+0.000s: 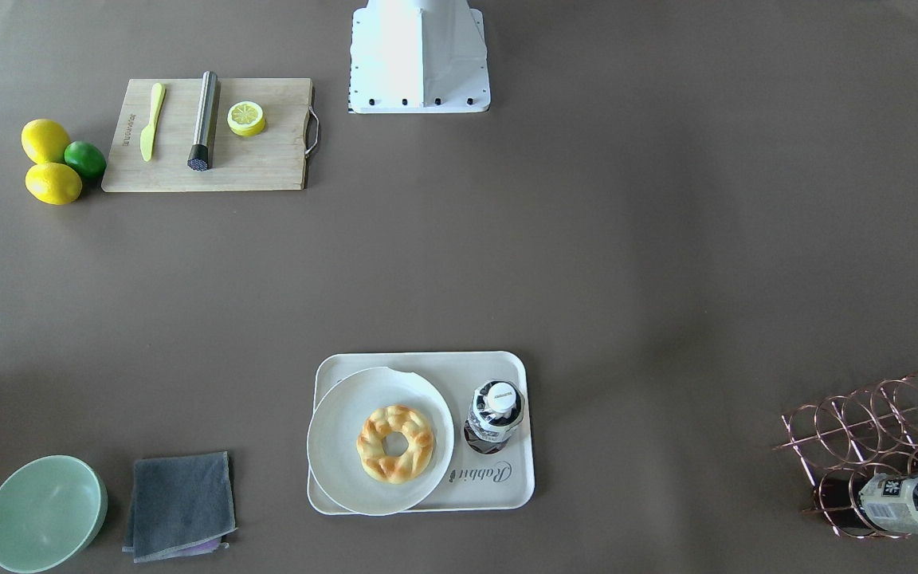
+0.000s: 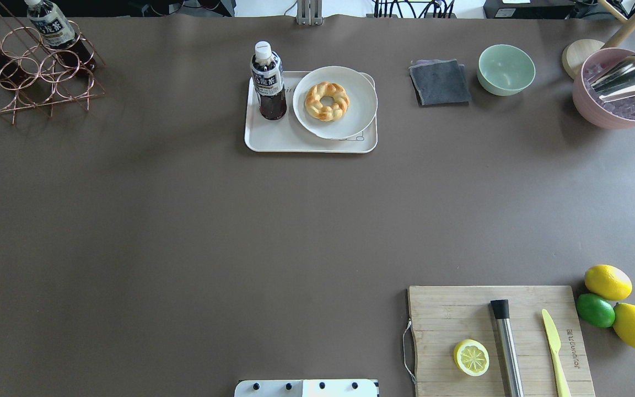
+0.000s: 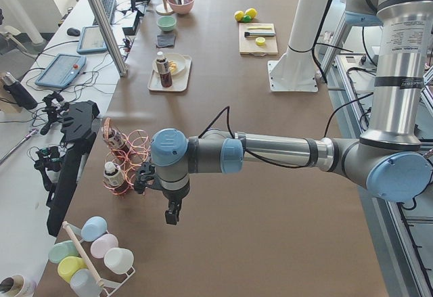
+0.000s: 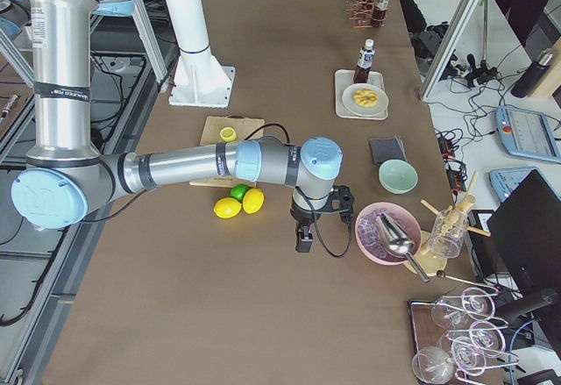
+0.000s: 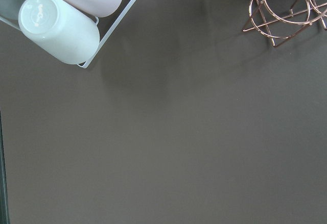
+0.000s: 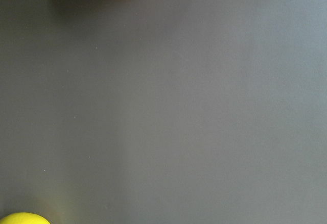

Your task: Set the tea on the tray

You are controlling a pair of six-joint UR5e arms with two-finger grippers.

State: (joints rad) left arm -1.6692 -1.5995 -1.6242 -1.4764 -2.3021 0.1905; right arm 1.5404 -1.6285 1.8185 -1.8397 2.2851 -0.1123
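Observation:
A tea bottle [image 2: 268, 82] with a white cap stands upright on the left part of the cream-white tray [image 2: 273, 142], beside a round plate. It also shows in the front view [image 1: 496, 414] on the tray [image 1: 507, 490]. More tea bottles [image 2: 53, 27] lie in a copper wire rack [image 2: 31, 82]. My left gripper [image 3: 173, 216] hangs over bare table near that rack, far from the tray. My right gripper [image 4: 304, 243] hangs near a pink bowl. Both show only in the side views, so I cannot tell whether they are open or shut.
A white plate [image 2: 335, 102] with a braided doughnut [image 2: 327, 101] fills the tray's right side. A grey cloth [image 2: 440, 82], green bowl [image 2: 506, 69] and pink bowl [image 2: 620, 91] stand at the far right. A cutting board [image 2: 499, 339], lemons [image 2: 608, 282] and a lime [image 2: 595, 310] lie near right.

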